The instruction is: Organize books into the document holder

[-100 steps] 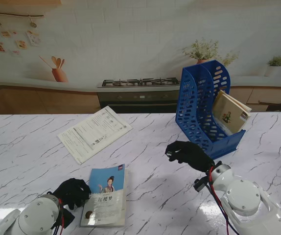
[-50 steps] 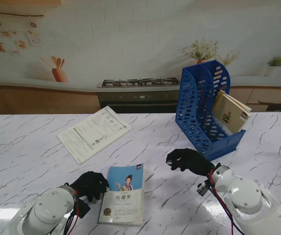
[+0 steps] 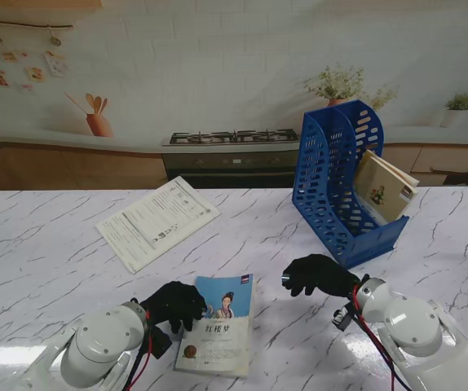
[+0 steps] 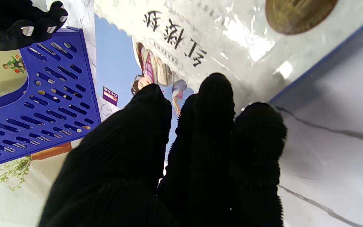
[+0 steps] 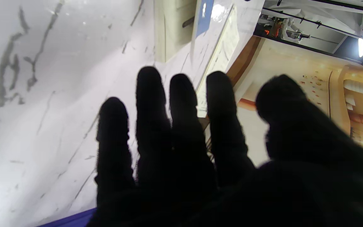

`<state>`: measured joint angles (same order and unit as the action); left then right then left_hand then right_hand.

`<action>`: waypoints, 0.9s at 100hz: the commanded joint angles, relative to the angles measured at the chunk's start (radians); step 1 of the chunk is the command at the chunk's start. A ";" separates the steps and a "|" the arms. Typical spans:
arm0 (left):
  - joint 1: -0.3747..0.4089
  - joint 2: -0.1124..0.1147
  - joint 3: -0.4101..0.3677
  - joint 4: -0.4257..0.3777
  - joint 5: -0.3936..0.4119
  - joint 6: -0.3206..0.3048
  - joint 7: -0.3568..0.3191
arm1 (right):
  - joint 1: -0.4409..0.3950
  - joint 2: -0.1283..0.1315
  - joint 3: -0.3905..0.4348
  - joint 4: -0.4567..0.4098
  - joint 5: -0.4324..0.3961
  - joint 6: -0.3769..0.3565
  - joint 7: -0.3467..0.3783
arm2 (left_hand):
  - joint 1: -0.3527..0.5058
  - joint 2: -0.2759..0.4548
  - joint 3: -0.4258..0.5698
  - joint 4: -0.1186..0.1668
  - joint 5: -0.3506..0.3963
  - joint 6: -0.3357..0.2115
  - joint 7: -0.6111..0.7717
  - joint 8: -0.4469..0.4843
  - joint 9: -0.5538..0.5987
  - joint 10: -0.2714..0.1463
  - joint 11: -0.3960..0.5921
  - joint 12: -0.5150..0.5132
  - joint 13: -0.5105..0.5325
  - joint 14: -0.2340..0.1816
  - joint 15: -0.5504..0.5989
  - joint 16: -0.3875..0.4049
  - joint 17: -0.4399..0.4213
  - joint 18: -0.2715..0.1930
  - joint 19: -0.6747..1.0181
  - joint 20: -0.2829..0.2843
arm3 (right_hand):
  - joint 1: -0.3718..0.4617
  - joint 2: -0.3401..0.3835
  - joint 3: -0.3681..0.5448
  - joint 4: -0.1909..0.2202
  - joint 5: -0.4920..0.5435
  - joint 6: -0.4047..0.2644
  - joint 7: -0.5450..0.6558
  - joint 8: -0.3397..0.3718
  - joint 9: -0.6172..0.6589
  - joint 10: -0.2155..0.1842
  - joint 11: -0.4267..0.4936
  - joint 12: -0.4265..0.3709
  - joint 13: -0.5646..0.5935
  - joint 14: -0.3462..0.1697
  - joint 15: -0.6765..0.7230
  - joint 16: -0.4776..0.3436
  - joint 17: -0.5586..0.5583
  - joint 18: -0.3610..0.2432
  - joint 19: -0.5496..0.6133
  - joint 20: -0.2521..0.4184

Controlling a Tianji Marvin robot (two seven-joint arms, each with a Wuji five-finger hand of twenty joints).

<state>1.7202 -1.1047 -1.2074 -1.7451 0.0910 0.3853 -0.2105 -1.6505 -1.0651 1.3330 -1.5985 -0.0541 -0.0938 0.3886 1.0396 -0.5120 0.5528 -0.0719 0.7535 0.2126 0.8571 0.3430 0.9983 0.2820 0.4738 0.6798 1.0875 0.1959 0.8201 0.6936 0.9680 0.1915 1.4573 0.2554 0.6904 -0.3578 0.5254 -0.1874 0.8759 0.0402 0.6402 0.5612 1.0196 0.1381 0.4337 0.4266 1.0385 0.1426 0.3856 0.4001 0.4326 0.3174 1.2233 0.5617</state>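
Left hand point(image 3: 174, 304) presses the book point(image 3: 220, 322), right hand point(image 3: 315, 274) released, on white marble table point(image 3: 46, 252).

A blue-covered book point(image 3: 220, 322) lies flat and face up on the marble surface point(image 3: 46, 261), near me and a little left of centre. Its cover shows a figure above a pale lower half with dark characters and a round brown seal; the top edge tilts slightly to the right. The blue holder point(image 3: 337, 183) stands upright farther away on the right, its perforated walls forming slots open toward the right. A second book point(image 3: 384, 188), tan with a small picture on its cover, leans tilted in the holder's right slot.
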 commanded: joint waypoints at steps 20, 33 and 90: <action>-0.005 -0.003 0.029 0.006 -0.049 -0.026 -0.038 | 0.014 0.001 -0.043 0.035 0.044 -0.003 0.044 | 0.034 0.010 -0.033 -0.027 0.022 0.044 -0.004 -0.007 0.029 0.059 0.050 -0.115 0.064 0.101 -0.081 -0.089 0.049 -0.065 0.075 -0.016 | 0.030 0.106 0.027 -0.001 0.062 0.065 0.006 -0.104 0.061 0.045 -0.064 -0.100 0.021 0.041 -0.053 -0.110 0.001 0.116 0.019 -0.117; -0.016 -0.002 0.048 0.021 -0.065 -0.047 -0.049 | 0.025 0.005 -0.060 0.048 0.051 -0.007 0.064 | 0.029 0.025 -0.043 -0.025 0.015 0.039 -0.002 -0.003 0.019 0.054 0.060 -0.139 0.054 0.110 -0.080 -0.113 0.047 -0.050 0.071 -0.018 | 0.042 0.125 0.028 -0.003 0.048 0.075 -0.005 -0.118 0.041 0.049 -0.074 -0.121 0.002 0.042 -0.065 -0.127 -0.018 0.111 0.008 -0.128; 0.103 -0.014 -0.062 -0.062 0.014 0.042 0.036 | 0.101 0.011 -0.167 0.123 0.085 -0.047 0.114 | 0.016 0.088 -0.124 -0.007 -0.004 0.071 -0.072 -0.016 -0.051 0.079 0.057 -0.240 -0.072 0.172 -0.080 -0.145 -0.039 0.079 -0.005 0.075 | 0.038 0.139 -0.014 0.018 -0.030 0.085 -0.086 -0.145 -0.085 0.031 -0.106 -0.200 -0.144 0.002 -0.124 -0.196 -0.170 0.069 -0.080 -0.180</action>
<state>1.8372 -1.1232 -1.2879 -1.8401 0.1334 0.4586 -0.1341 -1.5557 -1.0457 1.1847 -1.4869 0.0278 -0.1312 0.4970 1.0393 -0.4363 0.4490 -0.0719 0.7145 0.2586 0.7839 0.3408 0.9082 0.3338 0.5354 0.4549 0.9671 0.3200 0.7430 0.5620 0.8658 0.2976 1.4556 0.3229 0.7222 -0.2424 0.5256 -0.1874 0.8814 0.1111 0.5827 0.4407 0.9621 0.1811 0.3359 0.2404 0.9187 0.1824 0.2837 0.2245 0.2840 0.3174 1.1586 0.3982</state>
